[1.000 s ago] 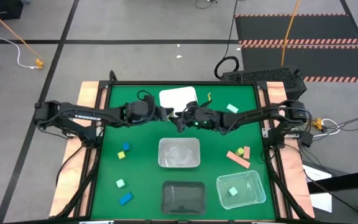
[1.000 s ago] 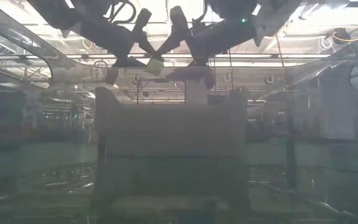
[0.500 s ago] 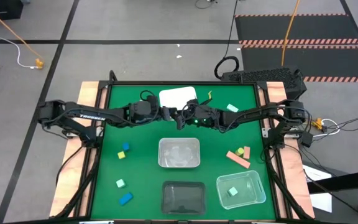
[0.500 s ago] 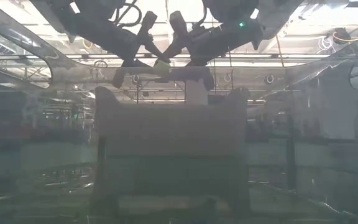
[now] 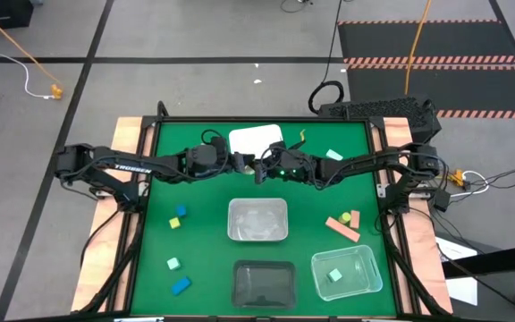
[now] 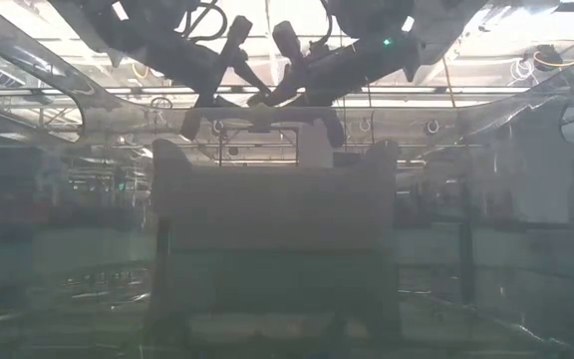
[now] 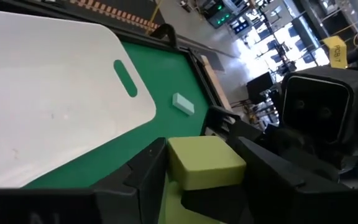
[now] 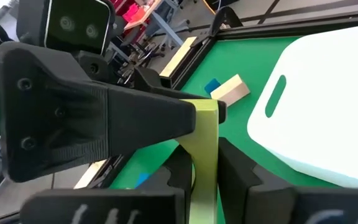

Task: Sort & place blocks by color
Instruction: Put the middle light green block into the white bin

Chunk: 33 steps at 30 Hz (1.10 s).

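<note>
High view: we are meeting our two grippers just in front of the white board [image 5: 256, 139], above the green surface [image 5: 204, 224]. Our right gripper [image 8: 205, 180] is clamping its fingers on the yellow-green block [image 8: 206, 149]. Our left gripper [image 7: 197, 180], fingers apart, is flanking that block.

I count ten blocks: three mint [image 5: 333, 156] [image 5: 173, 264] [image 5: 335, 275], two blue [image 5: 176, 222] [image 5: 181, 285], two salmon [image 5: 341, 228] [image 5: 355, 218], and three yellow, with one yellow block [image 7: 205, 163] between the tools and the others [image 5: 182, 211] on the table [image 5: 204, 241]. There are two clear tubs [image 5: 257, 221] [image 5: 347, 272], one dark tub [image 5: 263, 283] and one white board [image 5: 257, 140]. I have two tools, the left tool [image 5: 244, 164] and the right tool [image 5: 262, 167].
</note>
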{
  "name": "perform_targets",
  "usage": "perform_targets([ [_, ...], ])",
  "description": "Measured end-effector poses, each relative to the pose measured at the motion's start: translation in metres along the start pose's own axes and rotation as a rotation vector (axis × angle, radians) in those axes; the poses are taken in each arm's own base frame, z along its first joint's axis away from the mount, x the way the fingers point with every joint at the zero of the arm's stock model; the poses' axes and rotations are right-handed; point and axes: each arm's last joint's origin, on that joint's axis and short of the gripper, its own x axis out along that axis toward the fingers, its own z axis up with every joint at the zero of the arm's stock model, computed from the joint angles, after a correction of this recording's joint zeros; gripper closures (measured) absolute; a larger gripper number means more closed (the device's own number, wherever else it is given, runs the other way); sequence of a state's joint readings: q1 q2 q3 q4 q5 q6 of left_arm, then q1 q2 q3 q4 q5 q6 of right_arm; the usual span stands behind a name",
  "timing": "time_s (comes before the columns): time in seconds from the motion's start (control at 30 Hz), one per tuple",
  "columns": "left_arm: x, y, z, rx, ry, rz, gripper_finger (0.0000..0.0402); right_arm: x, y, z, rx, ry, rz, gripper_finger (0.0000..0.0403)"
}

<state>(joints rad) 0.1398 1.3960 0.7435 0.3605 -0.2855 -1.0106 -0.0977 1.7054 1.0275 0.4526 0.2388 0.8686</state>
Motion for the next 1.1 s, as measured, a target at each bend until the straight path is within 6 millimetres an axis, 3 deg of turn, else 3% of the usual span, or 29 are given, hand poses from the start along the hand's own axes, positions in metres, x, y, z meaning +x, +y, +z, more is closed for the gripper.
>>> perform_targets([
  [0.37,0.001,0.004,0.003,0.081,0.061,0.012,0.0218,-0.013,-0.011,0.022,-0.113,0.096,-0.051,0.0371],
  [0.53,0.004,0.007,0.016,0.087,0.012,-0.017,0.0217,-0.012,-0.018,0.033,-0.101,0.119,-0.016,0.0371],
  [0.83,0.008,0.014,0.035,0.113,-0.055,-0.040,0.0215,-0.010,-0.021,0.036,-0.053,0.154,0.022,0.0371],
  [1.1,0.014,0.017,0.038,0.130,-0.061,-0.085,0.0140,-0.011,-0.030,0.031,-0.035,0.251,0.002,0.0376],
])
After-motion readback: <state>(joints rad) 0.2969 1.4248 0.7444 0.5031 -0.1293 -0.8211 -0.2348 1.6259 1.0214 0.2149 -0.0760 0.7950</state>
